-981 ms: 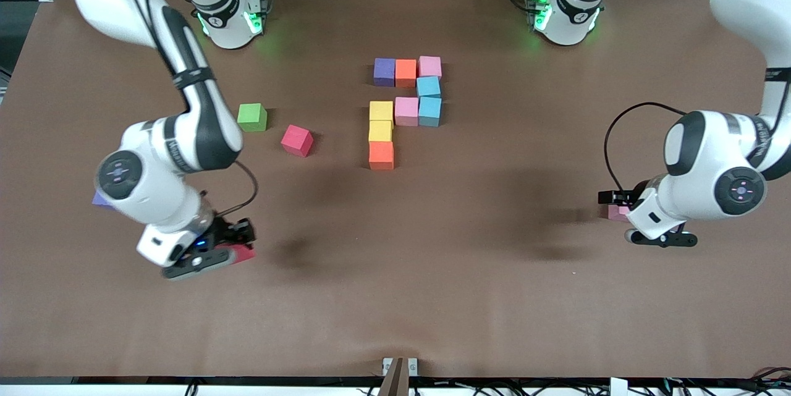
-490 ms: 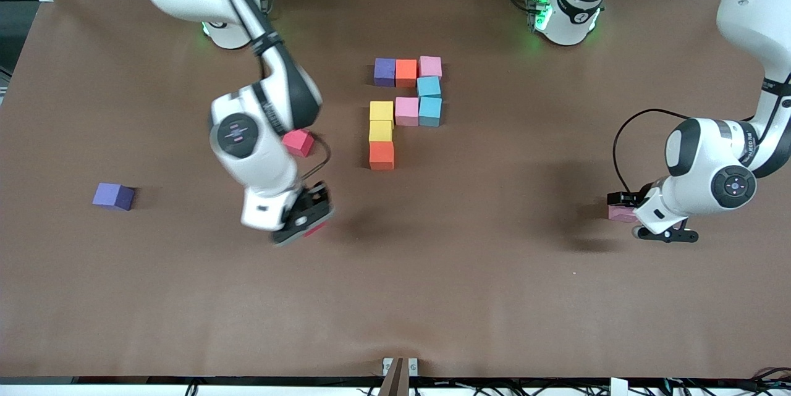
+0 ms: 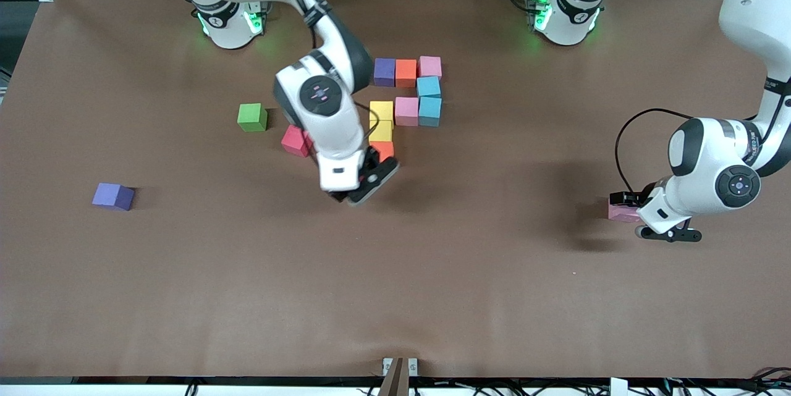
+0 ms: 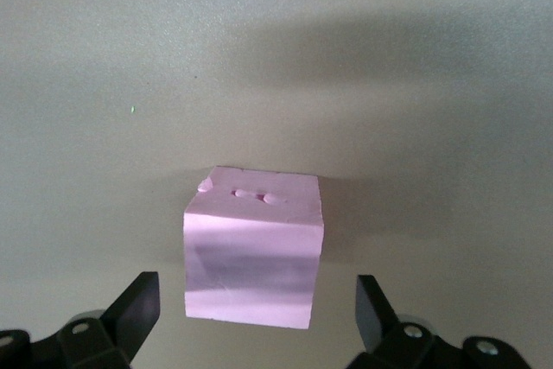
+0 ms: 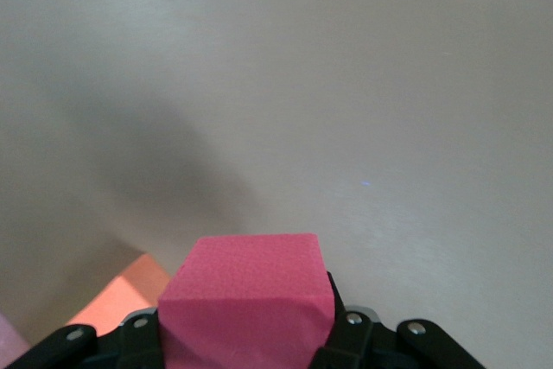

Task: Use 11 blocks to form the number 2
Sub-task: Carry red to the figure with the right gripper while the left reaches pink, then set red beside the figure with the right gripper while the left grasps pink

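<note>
In the front view the unfinished number 2 (image 3: 405, 105) stands on the table (image 3: 432, 272), near the arms' bases. Its top row is a purple cube (image 3: 384, 71), an orange cube (image 3: 406, 72) and a pink cube (image 3: 430, 67). Under the pink one comes a blue cube (image 3: 429, 86), then a row of yellow (image 3: 382, 110), pink (image 3: 406, 110) and blue (image 3: 430, 111), then a second yellow (image 3: 381, 131) and a second orange (image 3: 384, 149), partly hidden by the right arm. The right gripper (image 3: 364, 186) is over the table just beside this lowest orange cube, on the side nearer to the camera. A red cube (image 3: 295, 140) lies near the number 2 toward the right arm's end, the green cube (image 3: 252, 117) a little more that way, and a lone purple cube (image 3: 114, 196) is well apart, nearer to the camera. The left gripper (image 3: 664, 232) is low, well apart from the number 2 toward the left arm's end, beside a lone pink cube (image 3: 621, 212)

In the left wrist view the lone pink cube (image 4: 252, 248) sits on the table between the two fingers (image 4: 138, 308), not touched; the jaws are wide

In the right wrist view the jaws hold a red block (image 5: 251, 295), and the corner of an orange cube (image 5: 121, 295) shows to the left of it
</note>
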